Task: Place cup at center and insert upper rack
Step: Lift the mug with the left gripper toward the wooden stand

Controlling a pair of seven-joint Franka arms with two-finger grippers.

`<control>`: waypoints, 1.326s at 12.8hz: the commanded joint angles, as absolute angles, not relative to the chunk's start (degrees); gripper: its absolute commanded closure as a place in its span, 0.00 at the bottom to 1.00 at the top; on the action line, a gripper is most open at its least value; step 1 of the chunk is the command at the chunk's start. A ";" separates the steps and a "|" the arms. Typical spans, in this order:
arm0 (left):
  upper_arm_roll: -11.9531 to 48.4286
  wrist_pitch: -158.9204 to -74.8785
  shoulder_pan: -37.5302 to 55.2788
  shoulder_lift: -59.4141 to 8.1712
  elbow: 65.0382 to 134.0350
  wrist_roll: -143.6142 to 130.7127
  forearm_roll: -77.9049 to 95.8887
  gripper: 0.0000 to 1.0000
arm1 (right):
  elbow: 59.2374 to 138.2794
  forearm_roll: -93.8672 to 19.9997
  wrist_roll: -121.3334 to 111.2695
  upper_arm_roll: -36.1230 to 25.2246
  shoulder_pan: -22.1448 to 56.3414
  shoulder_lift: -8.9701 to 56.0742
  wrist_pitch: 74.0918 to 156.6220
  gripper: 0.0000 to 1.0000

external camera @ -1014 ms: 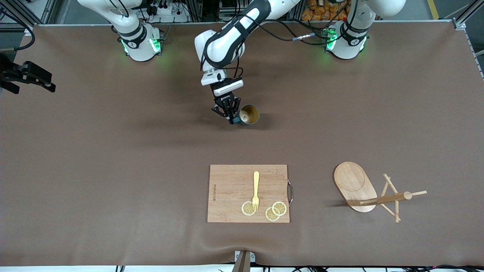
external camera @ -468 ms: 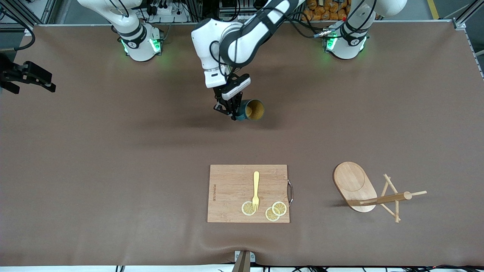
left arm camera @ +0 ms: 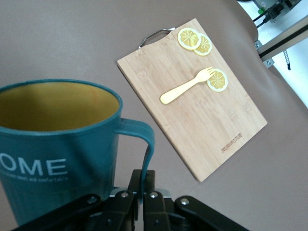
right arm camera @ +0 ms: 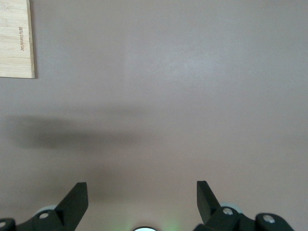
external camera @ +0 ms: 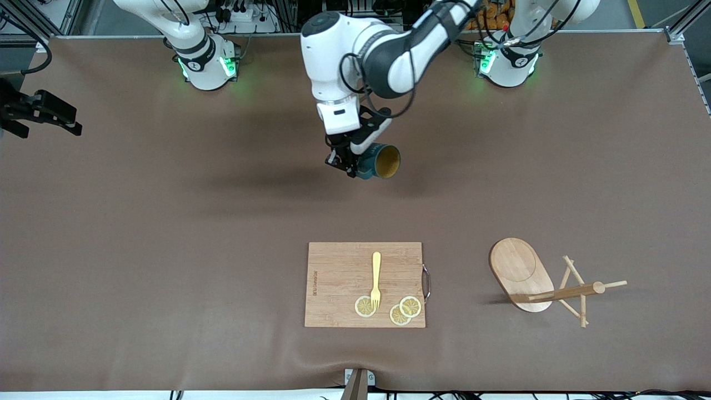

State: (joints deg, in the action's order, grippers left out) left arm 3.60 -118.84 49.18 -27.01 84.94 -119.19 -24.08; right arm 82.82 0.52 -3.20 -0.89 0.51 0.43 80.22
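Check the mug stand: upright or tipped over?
Upright. The mug stand stands on the table cover with its oval base flat and its post and pegs rising above the cover.

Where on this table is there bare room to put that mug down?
Bare brown cover lies under the left gripper, shut on the cup's handle, and on toward the right arm's end, where the right gripper waits open. It is crowded nearer the camera: the cutting board with fork and lemon slices, and the upright upper rack.
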 commanded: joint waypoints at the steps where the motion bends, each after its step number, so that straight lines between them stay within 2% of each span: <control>1: 4.22 -120.67 45.10 -24.18 86.13 -114.02 -18.39 1.00 | 82.79 1.49 -3.08 -1.05 0.88 0.09 79.98 0.00; 6: 4.22 -122.34 35.00 -20.13 86.22 -103.64 -3.89 1.00 | 82.79 1.49 -3.08 -0.97 0.97 0.09 80.07 0.00; 17: 4.22 -121.91 15.22 -18.19 86.13 -80.35 29.94 1.00 | 82.79 1.49 -3.08 -0.97 0.97 0.09 80.07 0.00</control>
State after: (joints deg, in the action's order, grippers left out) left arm 3.52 -121.79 17.91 -19.68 84.80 -83.06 25.67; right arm 82.82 0.52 -3.20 -0.87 0.52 0.43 80.22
